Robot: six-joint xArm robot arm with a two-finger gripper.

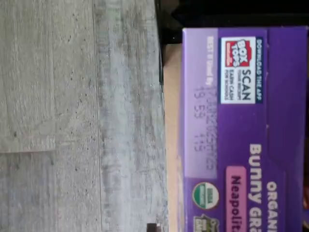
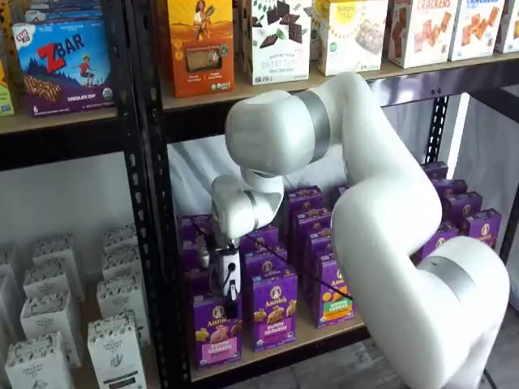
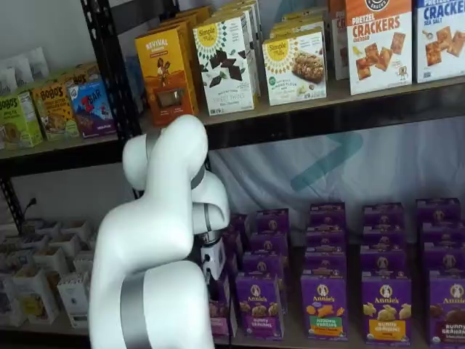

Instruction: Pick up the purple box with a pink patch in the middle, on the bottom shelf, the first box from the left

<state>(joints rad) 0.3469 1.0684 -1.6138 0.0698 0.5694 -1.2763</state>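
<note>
The purple box (image 2: 217, 331) stands upright at the left end of the bottom shelf (image 2: 302, 339), a pink band on its lower front. My gripper (image 2: 230, 303) hangs straight down onto its top edge. Only one black finger (image 2: 232, 293) shows, lying against the box's upper front, so no gap can be judged. The right part of the wrist view is filled by the box's top face (image 1: 241, 145), with a strip of tan shelf board (image 1: 171, 121) beside it and grey floor on the left. In a shelf view the box (image 3: 218, 309) peeks out beside my arm, under the gripper (image 3: 215, 279).
More purple Annie's cartons (image 2: 274, 308) stand in rows right of and behind the box. A black rack post (image 2: 154, 243) rises just left of it. White cartons (image 2: 113, 352) fill the neighbouring bay. The upper shelf beam (image 2: 324, 89) runs above my arm. Grey floor (image 1: 72, 116) lies below.
</note>
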